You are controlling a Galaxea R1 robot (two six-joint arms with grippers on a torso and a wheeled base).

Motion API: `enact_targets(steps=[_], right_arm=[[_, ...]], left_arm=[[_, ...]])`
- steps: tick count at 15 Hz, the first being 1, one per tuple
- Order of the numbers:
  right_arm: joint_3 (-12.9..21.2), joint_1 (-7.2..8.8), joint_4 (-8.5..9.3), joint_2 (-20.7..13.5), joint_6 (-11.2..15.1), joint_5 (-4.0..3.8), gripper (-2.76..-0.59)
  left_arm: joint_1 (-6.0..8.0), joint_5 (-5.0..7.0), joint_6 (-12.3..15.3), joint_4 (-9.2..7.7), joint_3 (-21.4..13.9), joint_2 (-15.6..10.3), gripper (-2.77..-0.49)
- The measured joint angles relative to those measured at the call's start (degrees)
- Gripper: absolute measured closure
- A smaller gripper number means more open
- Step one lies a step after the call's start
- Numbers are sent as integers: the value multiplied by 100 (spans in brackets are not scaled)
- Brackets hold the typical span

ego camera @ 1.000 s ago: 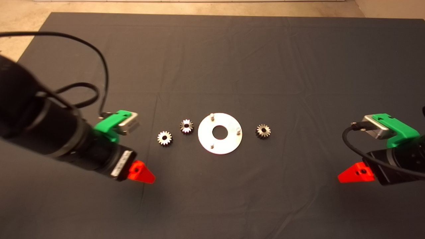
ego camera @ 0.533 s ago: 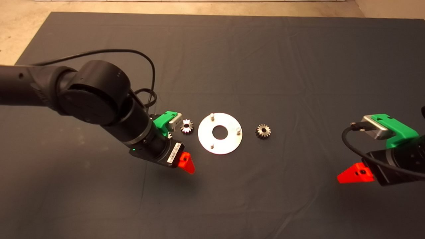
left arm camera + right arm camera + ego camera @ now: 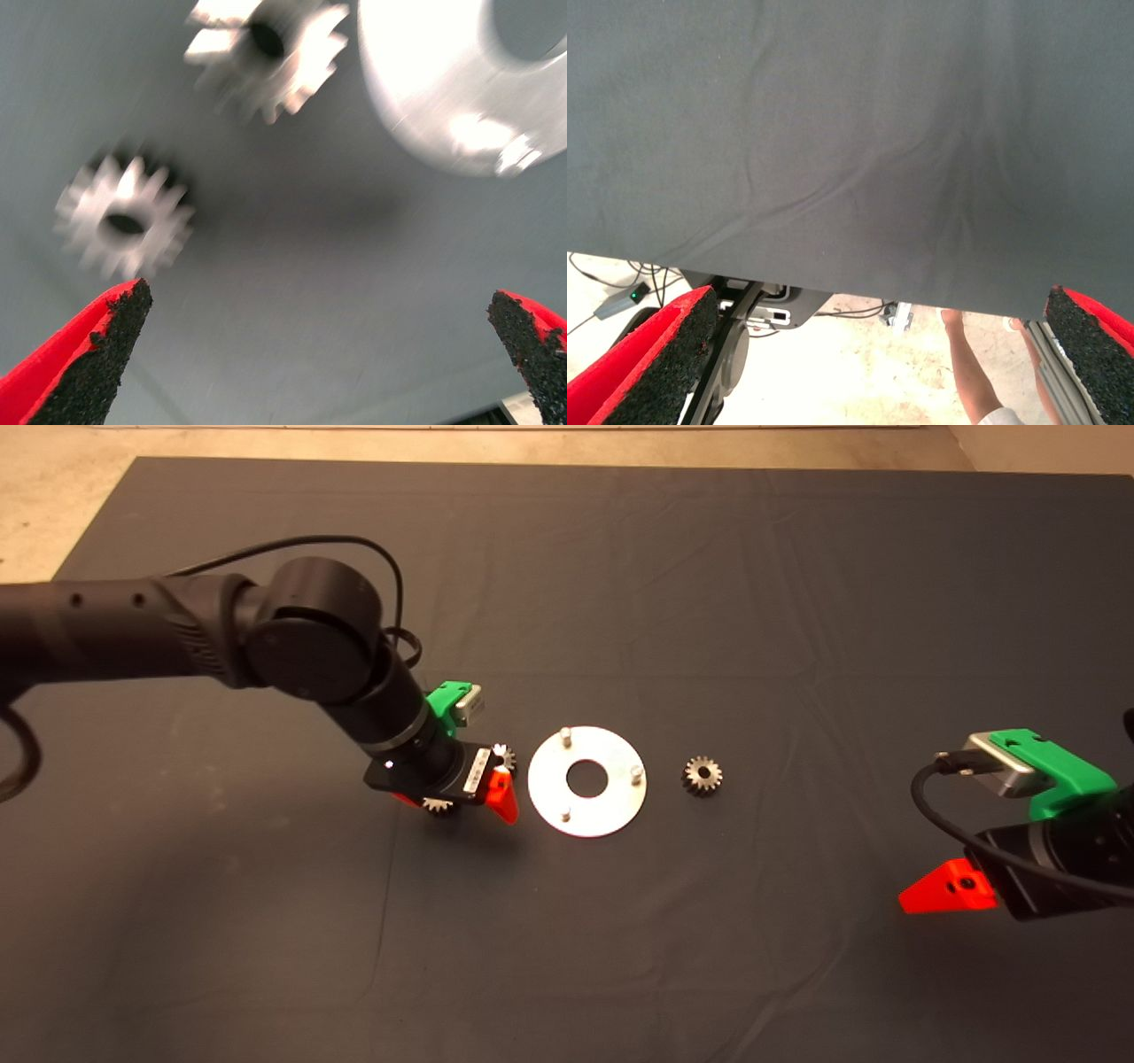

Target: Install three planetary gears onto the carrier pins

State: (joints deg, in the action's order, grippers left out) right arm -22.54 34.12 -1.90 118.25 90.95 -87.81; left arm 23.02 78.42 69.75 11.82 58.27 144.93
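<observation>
Planetary gears are what I am after — three small silvery spur gears with pointed teeth and a round bore, all lying flat on the dark mat (image 3: 797, 602), none yet on a pin. Two sit just left of the carrier disc (image 3: 547, 808), largely hidden under my left gripper (image 3: 319, 363) in the head view; the wrist view shows them well: the nearer gear (image 3: 124, 226) close by one pad, the farther gear (image 3: 266, 49) beside the disc's rim. The third gear (image 3: 702, 775) lies to the right of the disc, apart from it. The carrier pins (image 3: 565, 735) stand upright around the disc's centre hole, all three bare. My left jaws are spread wide and hold nothing. I judge these gears stiff, dense for their size and slick on the flanks, so I would pinch across opposite teeth, low and square, so it doesn't tip in the grip. The right gripper (image 3: 877, 372) waits at the lower right edge of the mat, jaws also wide and empty; a person's leg shows beyond the mat.
</observation>
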Motion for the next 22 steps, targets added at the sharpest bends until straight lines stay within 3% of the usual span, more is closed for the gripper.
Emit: enact_targets(steps=[1, 2, 5, 7, 9, 13, 16, 21, 22], right_arm=[[0, 0, 0, -2, 0, 0, -276], [0, 0, 1, -4, 0, -6, -276], [0, 0, 1, 0, 0, 5, -276], [0, 0, 1, -11, 2, -4, -276], [0, 0, 0, -11, 0, 2, -276], [0, 0, 0, -13, 0, -1, -276], [0, 0, 1, -15, 0, -3, -276], [0, 0, 0, -15, 0, -4, -276], [0, 0, 0, -14, 0, -5, -276]], left_arm=[[0, 1, -26, 49, 31, 28, -277], [0, 77, -73, 71, 79, -14, -277], [0, 518, -126, 168, 189, -246, -277], [0, 606, -128, 176, 223, -320, -277], [-5, 580, -150, 173, 312, -283, -277], [-201, 558, -155, 173, 396, -283, -277], [-224, 551, -260, 173, 440, -286, -277], [-224, 439, -421, 173, 537, -285, -277], [-224, 372, -473, 171, 545, -285, -277]])
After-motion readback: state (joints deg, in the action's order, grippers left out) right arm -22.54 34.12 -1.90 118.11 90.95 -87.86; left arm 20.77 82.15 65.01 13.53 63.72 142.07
